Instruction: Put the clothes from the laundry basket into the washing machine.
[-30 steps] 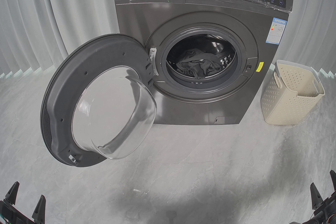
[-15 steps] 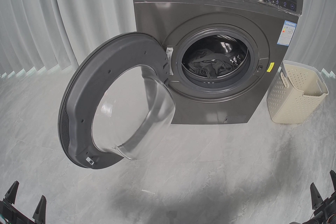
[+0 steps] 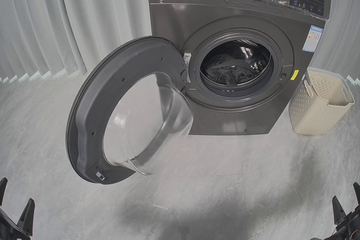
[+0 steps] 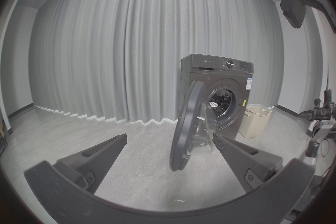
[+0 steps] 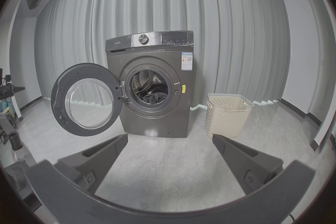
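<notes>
Washing machine [image 3: 240,19] is stood on the grey floor [image 3: 225,192], curtain [image 3: 56,8] behind. Door [image 3: 112,75] is swung fully open toward the robot's left. Dark clothes [image 3: 230,71] are seen heaped inside the drum. Laundry basket [image 3: 318,113], cream and perforated, is set on the floor just beside the machine's right side. Left jaws are held spread wide, nothing between them, well short of the machine. Right jaws are likewise spread, nothing gripped, faced toward the machine front.

On grey floor [image 3: 225,184]: washing machine [image 3: 225,8], laundry basket [image 3: 318,111]
</notes>
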Robot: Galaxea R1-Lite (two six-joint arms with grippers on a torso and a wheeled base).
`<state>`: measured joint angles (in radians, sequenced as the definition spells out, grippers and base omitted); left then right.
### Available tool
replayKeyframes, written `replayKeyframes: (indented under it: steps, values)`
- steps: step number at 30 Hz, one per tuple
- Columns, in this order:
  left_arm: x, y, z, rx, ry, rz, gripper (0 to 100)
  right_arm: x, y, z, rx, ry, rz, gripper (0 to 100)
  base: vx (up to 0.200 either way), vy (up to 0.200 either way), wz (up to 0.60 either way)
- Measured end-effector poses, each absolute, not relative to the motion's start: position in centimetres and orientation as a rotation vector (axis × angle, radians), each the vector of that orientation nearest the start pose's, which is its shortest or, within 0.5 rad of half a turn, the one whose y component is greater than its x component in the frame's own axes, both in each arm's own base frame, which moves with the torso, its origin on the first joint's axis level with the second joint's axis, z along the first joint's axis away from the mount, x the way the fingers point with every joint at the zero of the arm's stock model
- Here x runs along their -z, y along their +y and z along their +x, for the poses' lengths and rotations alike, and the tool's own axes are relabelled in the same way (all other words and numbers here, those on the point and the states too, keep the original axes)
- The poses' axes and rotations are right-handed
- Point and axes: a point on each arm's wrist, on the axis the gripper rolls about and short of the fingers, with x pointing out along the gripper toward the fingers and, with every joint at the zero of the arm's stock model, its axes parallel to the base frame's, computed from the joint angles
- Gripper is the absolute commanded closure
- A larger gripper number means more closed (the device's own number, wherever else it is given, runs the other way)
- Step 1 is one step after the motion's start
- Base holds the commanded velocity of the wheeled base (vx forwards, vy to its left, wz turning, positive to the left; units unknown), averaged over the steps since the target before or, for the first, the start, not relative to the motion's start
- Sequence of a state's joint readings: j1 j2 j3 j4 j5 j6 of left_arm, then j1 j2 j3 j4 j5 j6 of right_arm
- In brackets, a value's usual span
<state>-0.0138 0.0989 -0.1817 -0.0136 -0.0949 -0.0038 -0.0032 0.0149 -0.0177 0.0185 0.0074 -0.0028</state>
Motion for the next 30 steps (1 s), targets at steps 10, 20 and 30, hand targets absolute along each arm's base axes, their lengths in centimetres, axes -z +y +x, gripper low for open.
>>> replayKeyframes:
  steps: [10,20,30]
  values:
    - [-16.9,-0.7,2.0,0.303,0.064,-0.020,0,-7.9,0.0,-2.3,-0.004,0.016,-0.003,0,0.000,0.000,0.00]
    - [-18.7,-1.3,8.9,0.394,0.109,-0.022,0,-7.9,0.0,-2.3,-0.004,0.016,-0.003,0,0.000,0.000,0.00]
    - [-19.2,-3.1,13.1,0.509,0.190,-0.034,0,-7.9,0.0,-2.3,-0.005,0.017,-0.003,0,0.000,0.000,0.00]
